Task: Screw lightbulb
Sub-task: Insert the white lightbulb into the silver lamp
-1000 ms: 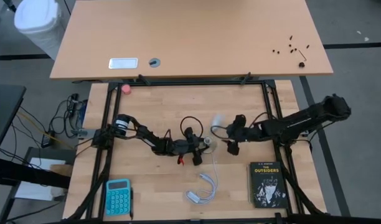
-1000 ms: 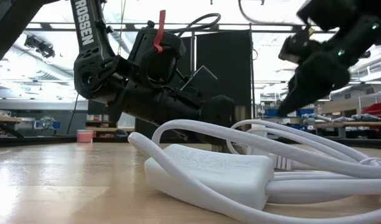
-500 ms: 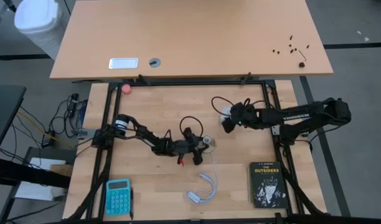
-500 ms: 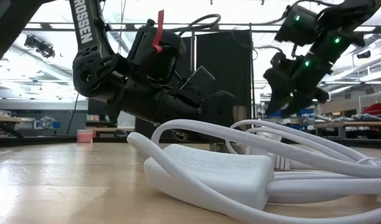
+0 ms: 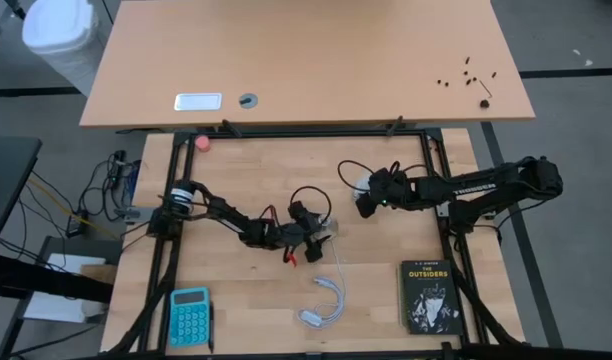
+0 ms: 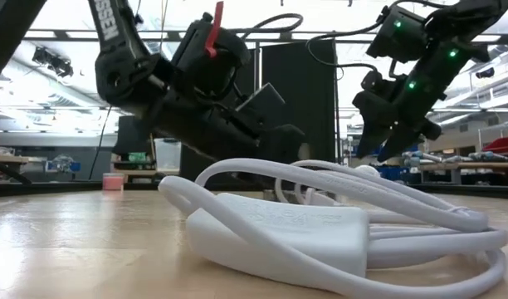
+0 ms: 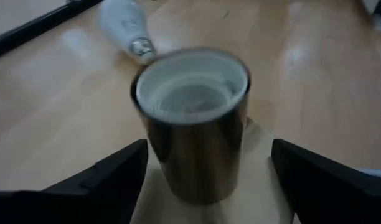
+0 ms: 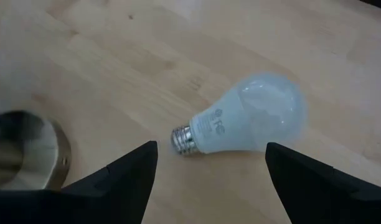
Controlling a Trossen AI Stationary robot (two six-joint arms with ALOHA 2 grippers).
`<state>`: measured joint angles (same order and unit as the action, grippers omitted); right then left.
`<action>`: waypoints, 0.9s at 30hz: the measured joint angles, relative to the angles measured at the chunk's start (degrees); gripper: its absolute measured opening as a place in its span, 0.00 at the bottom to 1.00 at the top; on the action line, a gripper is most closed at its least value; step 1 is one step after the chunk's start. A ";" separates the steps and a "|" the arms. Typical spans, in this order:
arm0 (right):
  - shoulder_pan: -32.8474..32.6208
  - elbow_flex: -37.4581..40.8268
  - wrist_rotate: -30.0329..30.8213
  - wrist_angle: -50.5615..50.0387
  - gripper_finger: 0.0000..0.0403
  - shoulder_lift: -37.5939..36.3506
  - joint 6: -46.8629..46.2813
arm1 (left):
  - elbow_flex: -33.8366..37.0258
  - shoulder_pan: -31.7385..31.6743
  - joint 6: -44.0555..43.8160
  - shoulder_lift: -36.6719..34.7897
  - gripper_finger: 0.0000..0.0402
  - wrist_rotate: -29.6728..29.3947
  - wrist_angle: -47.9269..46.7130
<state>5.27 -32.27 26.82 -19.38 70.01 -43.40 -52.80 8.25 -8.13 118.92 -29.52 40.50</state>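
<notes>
A small white pear-shaped lightbulb [image 8: 253,121] with a frosted globe and a grey threaded screw base lies on its side on the pale wooden table [image 5: 246,300], untouched. In the right wrist view it rests ahead of the right gripper [image 8: 210,180], framed in the gap between the two dark fingers [image 8: 125,180], which stand well apart with nothing between them. The right arm stretches in low from the table's right edge, its gripper hovering above the bulb near the table's middle. Compared with a second ago, that arm has swung farther back and now hangs over the bulb. Beyond the bulb's screw end stands the round brass-coloured metal socket [image 7: 192,121] with a white inner cup and a white cord [image 5: 331,290]. The left gripper [image 7: 206,180] lies low and stretched across the table toward it, the socket upright just ahead of and between its fingers [image 7: 109,183]. Those fingers are spread wide, clear of the socket's sides; half a second ago they were closer in around it. A coiled white cord switch lies nearer the table's front edge.
</notes>
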 joint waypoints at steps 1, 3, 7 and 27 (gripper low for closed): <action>-0.49 0.00 0.21 0.00 0.77 -0.11 -0.32 | 0.01 0.00 0.09 -1.16 0.87 0.04 -1.48; -1.24 0.00 0.62 0.20 0.77 -0.51 -0.72 | -0.01 -0.04 0.13 -3.62 0.87 -0.01 -4.99; -1.89 0.00 2.42 -0.03 0.77 -1.67 -1.07 | -0.11 -0.11 0.01 -7.94 0.87 -0.02 -11.58; -9.24 2.02 19.28 -5.00 0.77 -9.50 -4.39 | -24.11 -11.13 -3.93 -9.69 0.87 6.61 -42.51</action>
<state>-3.97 -30.25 46.10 -24.37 60.51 -47.79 -76.90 -2.88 -12.06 109.23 -22.91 -2.01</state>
